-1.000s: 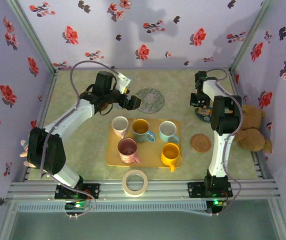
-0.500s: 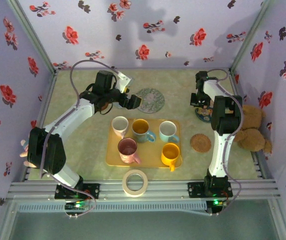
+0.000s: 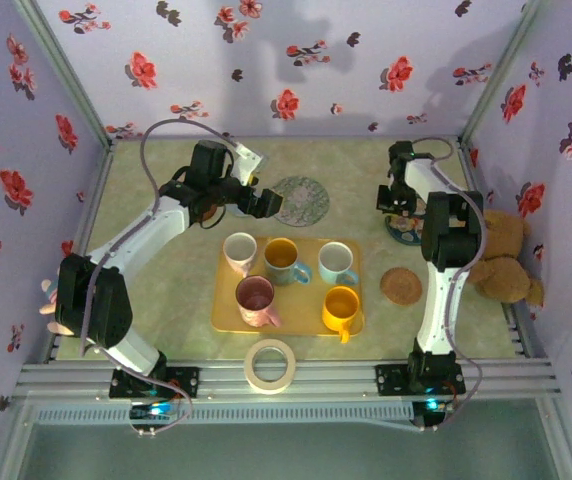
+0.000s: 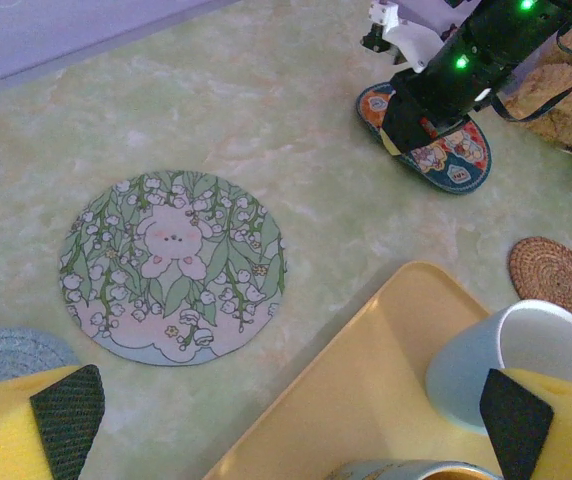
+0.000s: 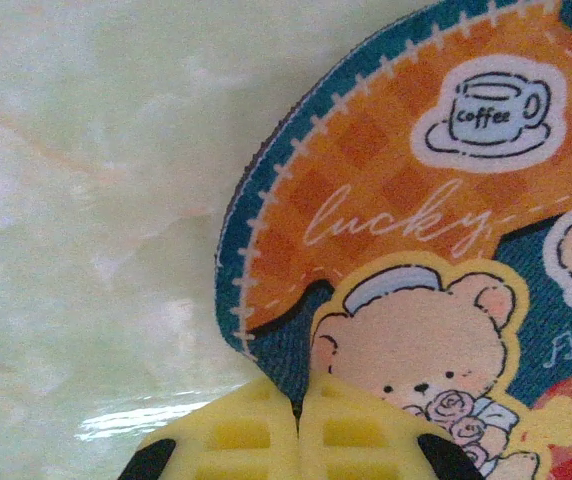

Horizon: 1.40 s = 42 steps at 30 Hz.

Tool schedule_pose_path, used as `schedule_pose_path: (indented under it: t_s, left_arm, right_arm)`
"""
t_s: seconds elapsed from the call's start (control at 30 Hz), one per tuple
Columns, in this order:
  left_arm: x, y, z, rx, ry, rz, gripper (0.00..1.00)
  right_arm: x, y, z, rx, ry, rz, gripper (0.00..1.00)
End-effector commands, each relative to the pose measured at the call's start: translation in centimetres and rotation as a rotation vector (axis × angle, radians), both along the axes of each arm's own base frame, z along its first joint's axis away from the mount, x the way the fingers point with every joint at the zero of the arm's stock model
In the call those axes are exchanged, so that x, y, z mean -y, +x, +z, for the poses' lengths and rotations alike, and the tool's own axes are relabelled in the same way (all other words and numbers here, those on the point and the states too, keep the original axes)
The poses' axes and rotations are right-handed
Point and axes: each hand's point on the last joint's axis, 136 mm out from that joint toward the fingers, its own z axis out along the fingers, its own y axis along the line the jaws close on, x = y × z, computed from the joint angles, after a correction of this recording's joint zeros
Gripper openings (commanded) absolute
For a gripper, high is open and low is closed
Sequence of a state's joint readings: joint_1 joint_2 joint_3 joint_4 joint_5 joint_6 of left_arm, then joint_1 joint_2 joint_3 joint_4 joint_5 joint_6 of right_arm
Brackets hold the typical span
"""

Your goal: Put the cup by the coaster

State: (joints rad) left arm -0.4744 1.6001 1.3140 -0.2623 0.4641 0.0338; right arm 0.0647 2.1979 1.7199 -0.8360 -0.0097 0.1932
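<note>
Risk, read from the left gripper (image 4: 288, 415) outward: five cups are packed close on the tray (image 3: 301, 300), so if the fingers are lowered over one, a neighbour or a handle is likely to be knocked. The pale blue cup (image 4: 506, 360) is seen just beside one finger pad (image 4: 511, 415); a glancing touch there could tip it or shove it along the tray. Which coaster is meant is not settled by the task wording, so a cup could be set by the wrong one. A further risk is judged at the right gripper (image 5: 301, 420): if that arm is moved while pinching the printed coaster (image 5: 396, 200), the coaster could be dragged.

Tool state:
- Left gripper is spread fully, released and empty, and is hung beyond the tray's far edge, at the flowered mat's left side.
- Right gripper is clenched, fingertips pressed together at the printed coaster's edge. The edge is pinched between them.

Outward:
- No cup is lifted. The white cup (image 3: 239, 250), amber cup (image 3: 284, 258) and pale blue cup are in the far row; the pink cup (image 3: 256, 298) and orange cup (image 3: 340, 305) are in the near row.
- The woven coaster (image 3: 401, 286) is noted just right of the tray
</note>
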Motion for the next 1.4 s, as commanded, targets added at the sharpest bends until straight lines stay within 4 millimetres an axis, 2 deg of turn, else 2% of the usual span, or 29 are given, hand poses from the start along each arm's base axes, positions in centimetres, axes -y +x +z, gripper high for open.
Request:
schedule_pose_path:
  t_s: [0.0,0.53,0.83,1.37]
  left_arm:
    - [0.4,0.5,0.8,0.033,0.002,-0.005,0.99]
    - [-0.3,0.5,0.3,0.024,0.01,0.01,1.0]
    - [-0.4,0.6,0.0,0.015,0.014,0.017,0.99]
    - [-0.6,0.7,-0.4,0.007,0.023,0.021,0.99]
  right_arm:
    - [-2.1,0.5,2.4,0.033,0.057,0.032,0.0]
    - [-5.7,2.1,2.7,0.051,0.113,0.087,0.0]
    - [-8.2,2.8,2.2,0.047,0.141,0.121,0.0]
    - [-10.9,3.1,0.6,0.009,0.177,0.154,0.0]
